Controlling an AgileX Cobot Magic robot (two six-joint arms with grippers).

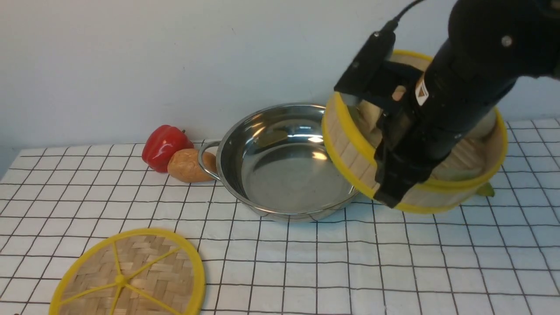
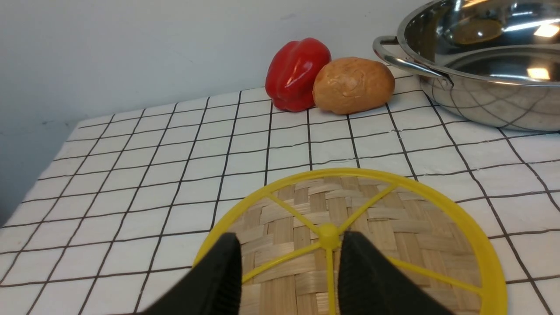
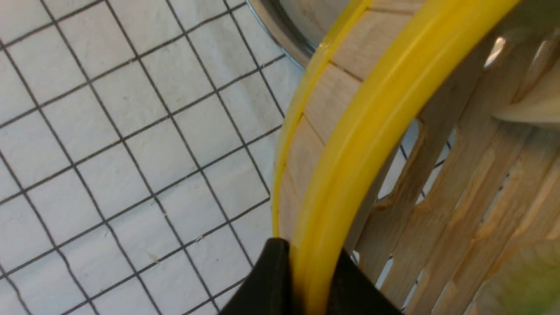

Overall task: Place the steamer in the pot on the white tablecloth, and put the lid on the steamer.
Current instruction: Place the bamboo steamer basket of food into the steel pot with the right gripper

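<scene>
Front view: the task is standing at its first step. The right gripper (image 1: 391, 194), reaching down from the upper right, is pinching the near wall of the steamer (image 1: 352, 153). The steamer is hanging tilted above the white tablecloth (image 1: 393, 262), just right of the empty pot (image 1: 280, 170). Seating it and lidding it are not yet done, and the lid (image 1: 131, 275) is lying flat at near left.

Left wrist view: the left gripper (image 2: 291, 267) is hovering with jaws wide over the lid's centre knob (image 2: 328, 231); it is not touching it.

Right wrist view: the right gripper's jaws are clamping narrowly on the steamer's yellow rim band, and cloth is showing through the slats.
</scene>
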